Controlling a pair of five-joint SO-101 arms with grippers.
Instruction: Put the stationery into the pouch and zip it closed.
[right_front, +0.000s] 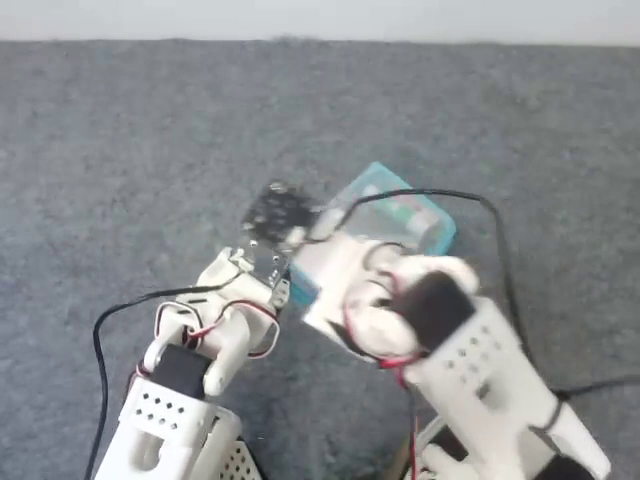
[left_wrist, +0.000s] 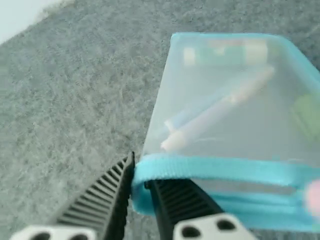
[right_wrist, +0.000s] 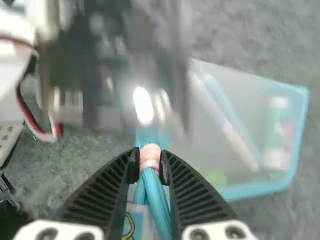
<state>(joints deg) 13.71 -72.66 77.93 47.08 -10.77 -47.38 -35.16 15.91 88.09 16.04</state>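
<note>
Left wrist view: left gripper (left_wrist: 141, 176) nips the pouch (left_wrist: 235, 115) by its teal corner.
Right wrist view: right gripper (right_wrist: 148, 162) clamped on, seemingly, the pink zip pull (right_wrist: 148, 152).
High view: pouch partly lifted off grey carpet (right_front: 120, 150), both arms crowding over it.

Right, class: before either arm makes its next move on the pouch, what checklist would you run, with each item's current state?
1. Stationery is inside the pouch: ok, pens show through its clear wall.
2. The left gripper clamps the pouch's zip-edge corner: ok.
3. The right gripper pinches the pink zip pull: ok.
4. Zip run fully closed: cannot tell.
5. The black cable hangs free of the pouch: cannot tell.
</note>
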